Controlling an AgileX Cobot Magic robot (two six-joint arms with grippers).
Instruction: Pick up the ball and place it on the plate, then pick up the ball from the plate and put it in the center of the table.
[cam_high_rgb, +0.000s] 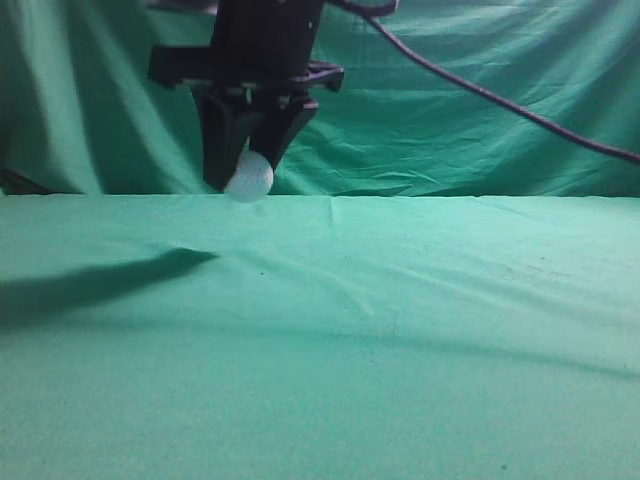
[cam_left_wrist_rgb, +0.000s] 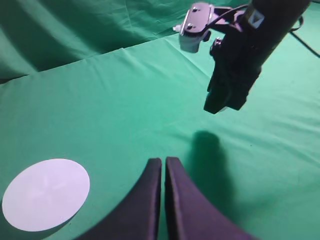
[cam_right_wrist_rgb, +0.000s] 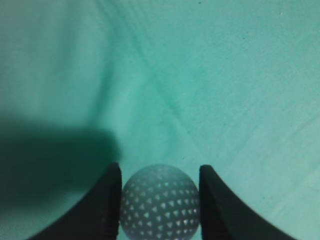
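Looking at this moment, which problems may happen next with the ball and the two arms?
The right gripper holds the ball only at its fingertips, above the table, so a small slip might drop it. If released from this height, the ball would probably roll on the wrinkled cloth, away from the chosen spot. The left gripper is shut and appears to wait near the plate, with the right arm close ahead, so moving both together may risk contact.

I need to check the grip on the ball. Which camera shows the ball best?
The right wrist view: the ball fills the space between the right gripper fingers, dimples clear. The exterior view shows the ball small and blurry, held above the table. The left wrist view does not show it.
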